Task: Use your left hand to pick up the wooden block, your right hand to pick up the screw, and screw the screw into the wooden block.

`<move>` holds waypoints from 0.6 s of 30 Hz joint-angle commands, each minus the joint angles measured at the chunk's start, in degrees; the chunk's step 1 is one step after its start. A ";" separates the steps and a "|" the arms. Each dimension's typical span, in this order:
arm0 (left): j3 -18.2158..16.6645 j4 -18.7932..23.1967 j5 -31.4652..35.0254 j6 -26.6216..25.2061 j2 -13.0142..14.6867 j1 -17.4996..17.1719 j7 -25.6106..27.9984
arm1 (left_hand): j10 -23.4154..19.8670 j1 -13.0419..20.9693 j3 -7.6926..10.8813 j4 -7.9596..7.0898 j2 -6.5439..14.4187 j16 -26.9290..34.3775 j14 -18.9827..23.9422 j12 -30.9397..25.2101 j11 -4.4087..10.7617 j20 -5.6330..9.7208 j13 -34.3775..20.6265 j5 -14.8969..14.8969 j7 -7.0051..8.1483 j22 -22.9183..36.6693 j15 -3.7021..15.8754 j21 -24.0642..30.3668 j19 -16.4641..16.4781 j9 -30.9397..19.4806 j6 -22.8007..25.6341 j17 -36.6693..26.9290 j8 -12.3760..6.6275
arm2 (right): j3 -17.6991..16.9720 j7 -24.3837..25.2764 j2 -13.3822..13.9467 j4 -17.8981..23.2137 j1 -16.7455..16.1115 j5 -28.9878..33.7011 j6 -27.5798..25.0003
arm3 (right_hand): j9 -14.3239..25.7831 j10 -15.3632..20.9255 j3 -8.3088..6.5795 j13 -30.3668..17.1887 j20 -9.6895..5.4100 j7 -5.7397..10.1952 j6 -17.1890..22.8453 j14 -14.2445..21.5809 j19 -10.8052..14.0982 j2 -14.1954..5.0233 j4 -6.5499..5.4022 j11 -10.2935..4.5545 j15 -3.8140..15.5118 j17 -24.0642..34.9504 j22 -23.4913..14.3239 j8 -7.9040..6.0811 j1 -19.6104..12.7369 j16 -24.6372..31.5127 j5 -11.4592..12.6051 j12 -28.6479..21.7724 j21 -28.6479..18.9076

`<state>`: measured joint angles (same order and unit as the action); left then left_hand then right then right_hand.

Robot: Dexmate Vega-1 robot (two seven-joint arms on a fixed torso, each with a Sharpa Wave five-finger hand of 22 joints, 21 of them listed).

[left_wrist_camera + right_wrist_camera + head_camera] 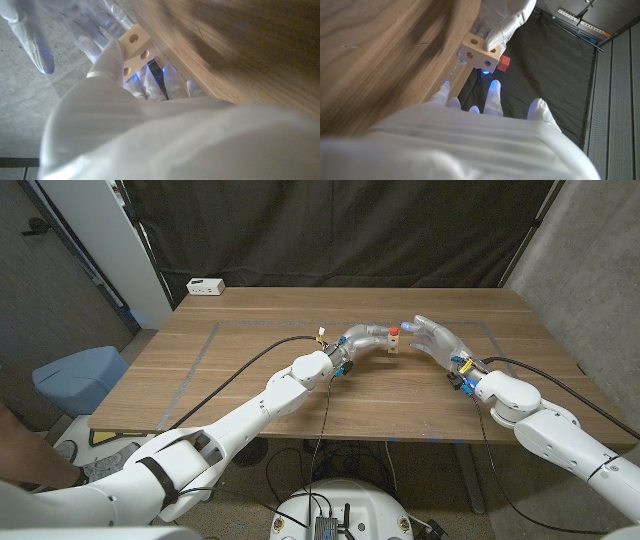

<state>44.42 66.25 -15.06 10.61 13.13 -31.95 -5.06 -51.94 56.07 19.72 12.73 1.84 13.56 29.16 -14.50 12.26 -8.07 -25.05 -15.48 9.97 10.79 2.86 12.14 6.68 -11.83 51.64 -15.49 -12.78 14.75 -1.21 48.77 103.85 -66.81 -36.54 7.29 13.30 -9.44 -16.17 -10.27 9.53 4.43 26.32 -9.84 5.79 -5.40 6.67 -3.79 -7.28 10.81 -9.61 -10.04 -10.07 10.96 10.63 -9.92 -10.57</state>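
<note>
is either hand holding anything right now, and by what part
The left hand holds the wooden block by its end; the red-headed screw sits in it. The right hand is open.

Both arms reach in over the table's middle, hands raised and nearly meeting. The left hand (362, 337) pinches the wooden block (393, 343) in its fingertips. The right hand (435, 336) hovers just beside it, fingers spread, holding nothing.
</note>
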 commanded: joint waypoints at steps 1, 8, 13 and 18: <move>0.00 0.75 0.08 -0.23 0.32 -0.20 0.05 | -0.57 -4.26 4.16 -3.66 5.52 0.22 0.31 -2.60 -0.06 -0.04 -8.48 -0.19 -1.34 0.12 2.91 0.47 0.30 -0.14 1.97 -0.15 -0.27 | 1.21 -1.91 0.38 -0.84 1.74 -0.19 -0.91 | -0.03 -2.28 0.35 -0.10 0.25 0.13 -0.98 -5.13 -0.58 0.47 -0.30 0.03 -0.25 0.36 -0.18 0.10 0.70 -0.21 0.10 0.04 0.19; 0.04 1.19 0.12 -0.46 0.47 -0.42 0.15 | -0.61 -4.43 4.18 -3.79 5.53 0.21 0.39 -2.60 -0.08 -0.03 -8.44 -0.20 -1.35 0.12 2.92 0.46 0.31 -0.14 2.03 -0.12 -0.30 | 1.85 -3.07 0.80 -1.09 2.50 -0.08 -1.14 | -0.30 -3.39 0.76 -0.09 0.28 0.19 -2.40 -5.80 -1.16 0.89 -0.53 0.62 -0.32 0.43 -0.19 0.14 1.38 -0.24 0.21 0.02 0.22; 0.01 1.44 0.12 -0.60 0.53 -0.59 0.34 | -0.64 -4.50 4.17 -3.82 5.48 0.19 0.43 -2.60 -0.11 0.03 -8.41 -0.20 -1.35 0.12 2.98 0.45 0.28 -0.14 2.04 -0.10 -0.30 | 2.13 -3.22 0.99 -0.94 2.97 -0.08 -1.66 | -0.42 -3.72 0.93 -0.08 0.47 0.20 -2.82 -5.86 -1.45 1.04 -0.65 1.11 -0.35 0.47 -0.20 0.05 1.70 -0.15 0.26 -0.05 0.23; 0.02 1.56 0.08 -0.67 0.51 -0.72 0.44 | -0.68 -4.49 4.21 -3.79 5.46 0.16 0.43 -2.63 -0.12 0.04 -8.40 -0.21 -1.34 0.12 2.98 0.46 0.30 -0.14 2.11 -0.06 -0.33 | 2.33 -3.55 1.22 -0.83 3.29 0.03 -1.73 | -0.50 -3.78 1.02 -0.08 0.48 0.29 -2.98 -5.95 -1.56 1.14 -0.71 1.21 -0.47 0.48 -0.20 -0.04 1.87 -0.12 0.31 -0.15 0.21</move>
<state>44.45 67.33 -14.98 10.25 13.54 -32.32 -4.93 -51.94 56.07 19.72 12.73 1.84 13.56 29.16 -14.50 12.26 -8.07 -25.05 -15.42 9.97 10.79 2.86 12.14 6.67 -11.87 51.64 -15.42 -12.78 16.43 -3.80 49.53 102.97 -64.46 -36.53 6.14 12.77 -9.83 -15.43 -10.27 9.93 4.71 23.41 -9.83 4.59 -4.22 5.99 -2.94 -7.27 11.07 -9.75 -9.93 -8.89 10.96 10.63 -9.93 -10.57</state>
